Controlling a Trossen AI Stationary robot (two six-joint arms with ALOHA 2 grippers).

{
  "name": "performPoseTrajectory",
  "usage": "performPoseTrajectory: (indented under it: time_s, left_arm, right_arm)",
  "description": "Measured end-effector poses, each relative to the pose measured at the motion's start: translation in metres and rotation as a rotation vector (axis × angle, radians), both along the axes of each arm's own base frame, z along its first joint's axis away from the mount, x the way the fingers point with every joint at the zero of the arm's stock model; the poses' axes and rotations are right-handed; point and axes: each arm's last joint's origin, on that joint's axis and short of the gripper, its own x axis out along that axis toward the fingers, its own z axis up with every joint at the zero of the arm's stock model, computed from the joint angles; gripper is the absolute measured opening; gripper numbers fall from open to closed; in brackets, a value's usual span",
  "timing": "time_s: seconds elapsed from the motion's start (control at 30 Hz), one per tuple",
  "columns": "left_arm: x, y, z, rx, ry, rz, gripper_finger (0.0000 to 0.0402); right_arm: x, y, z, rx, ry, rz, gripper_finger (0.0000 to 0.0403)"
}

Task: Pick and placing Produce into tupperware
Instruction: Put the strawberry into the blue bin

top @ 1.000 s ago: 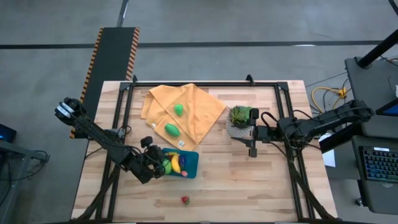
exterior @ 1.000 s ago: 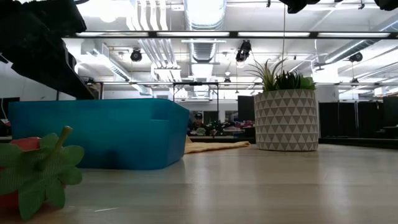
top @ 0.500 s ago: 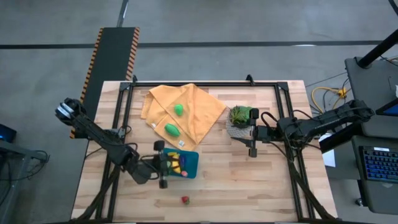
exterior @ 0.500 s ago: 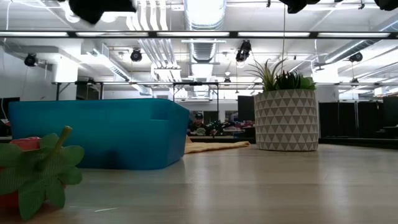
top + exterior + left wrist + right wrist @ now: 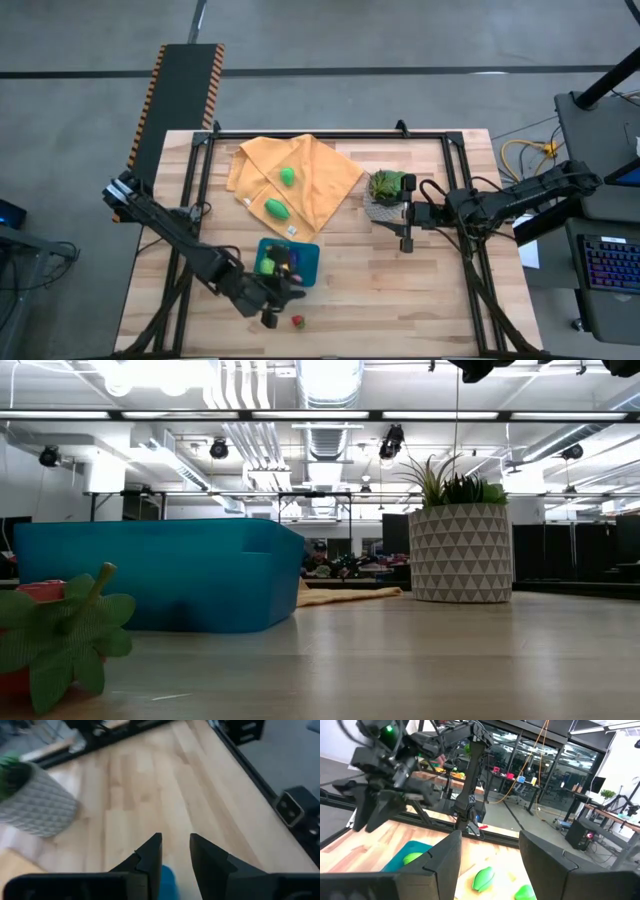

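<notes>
Produce part packed, part loose: the teal tupperware (image 5: pixel 300 262) is seen upright on the wooden tabletop, near the front edge.

Green, yellow and red pieces (image 5: pixel 272 264) are held inside it, partly hidden by an arm. Two green rounded pieces (image 5: pixel 288 177) and (image 5: pixel 276 209) are left lying well apart from it, toward the back. A small red piece with a green leafy top (image 5: pixel 297 321) is found just in front of the container, not touching it, and looms large in the low view (image 5: pixel 50 640).
</notes>
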Motion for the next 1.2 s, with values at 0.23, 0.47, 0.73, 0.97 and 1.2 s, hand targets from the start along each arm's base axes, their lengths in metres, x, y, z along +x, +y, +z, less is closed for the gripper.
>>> performPoseTrajectory:
  time_s: [0.23,0.47,0.73,0.97,1.2]
  left_arm:
    - [0.008,-0.009,-0.016,-0.034,0.081,-0.059,0.0171]
    - [0.015,-0.018,-0.038,-0.061,0.173,-0.112,0.0232]
    - [0.024,-0.029,-0.060,-0.129,0.262,-0.150,0.0232]
    - [0.034,-0.040,-0.074,-0.207,0.300,-0.179,0.0232]
    - [0.043,-0.049,-0.083,-0.219,0.329,-0.202,0.0232]
  right_arm:
    - [0.000,0.000,0.000,0.000,0.000,0.000,0.0192]
    - [0.000,0.000,0.000,0.000,0.000,0.000,0.0192]
    - [0.000,0.000,-0.002,0.003,0.019,0.000,0.0192]
    - [0.000,0.000,-0.002,0.020,0.023,0.001,0.0192]
    - [0.000,0.000,-0.002,0.020,0.024,0.001,0.0192]
